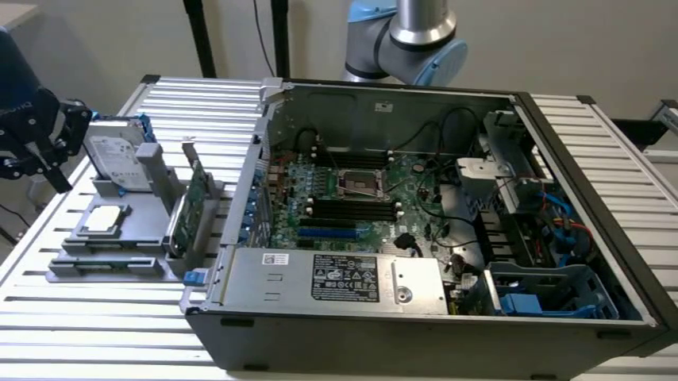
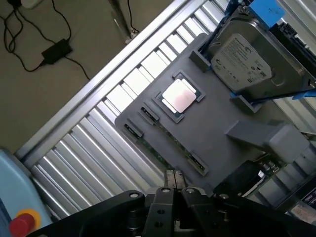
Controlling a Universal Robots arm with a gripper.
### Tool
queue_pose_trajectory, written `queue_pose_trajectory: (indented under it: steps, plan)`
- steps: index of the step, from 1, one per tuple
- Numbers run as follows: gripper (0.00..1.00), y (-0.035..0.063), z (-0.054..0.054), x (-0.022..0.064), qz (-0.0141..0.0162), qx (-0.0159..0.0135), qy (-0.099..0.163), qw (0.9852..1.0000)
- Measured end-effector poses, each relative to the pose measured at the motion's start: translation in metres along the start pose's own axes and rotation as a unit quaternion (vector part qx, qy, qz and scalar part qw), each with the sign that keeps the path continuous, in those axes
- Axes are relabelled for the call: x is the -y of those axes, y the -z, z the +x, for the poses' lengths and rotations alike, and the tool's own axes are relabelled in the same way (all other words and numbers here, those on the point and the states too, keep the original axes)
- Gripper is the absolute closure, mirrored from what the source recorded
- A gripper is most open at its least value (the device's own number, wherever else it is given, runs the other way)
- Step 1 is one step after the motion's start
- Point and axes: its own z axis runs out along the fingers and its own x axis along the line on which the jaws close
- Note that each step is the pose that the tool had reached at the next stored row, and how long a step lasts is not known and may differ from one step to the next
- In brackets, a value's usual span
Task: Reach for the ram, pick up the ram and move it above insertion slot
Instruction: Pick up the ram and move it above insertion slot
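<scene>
The ram [image 2: 164,151] is a thin green strip standing on edge in a clipped slot of the grey holder [image 2: 212,123]. My gripper [image 2: 174,177] hangs above the holder with its dark fingers pressed together and nothing between them, and their tips line up close to the ram. In the exterior view the gripper [image 1: 43,155] sits at the far left, up off the holder [image 1: 106,246]. The black insertion slots [image 1: 344,208] lie on the motherboard inside the open computer case [image 1: 424,317].
On the holder are a silver processor [image 2: 178,96], a hard drive [image 2: 242,59] in a blue-edged bracket, and an upright green expansion card [image 1: 189,210]. The ribbed metal table [image 1: 95,325] carries everything. Cables and a power brick [image 2: 55,50] lie on the floor.
</scene>
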Motion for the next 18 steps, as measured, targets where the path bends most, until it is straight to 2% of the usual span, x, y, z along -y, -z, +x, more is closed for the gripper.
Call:
queue_pose_trajectory:
  steps: [4, 9, 14, 18]
  plan:
    - [0.89, 0.0000, 0.0000, 0.0000, 0.0002, -0.0014, 0.036, 0.9994]
    - [0.89, 0.0000, 0.0000, 0.0000, 0.0005, -0.0031, 0.082, 0.9967]
    - [0.89, -0.0001, 0.0000, 0.0000, 0.0015, -0.0043, 0.127, 0.9919]
    - [0.89, -0.0003, 0.0000, 0.0000, 0.0027, -0.0050, 0.163, 0.9867]
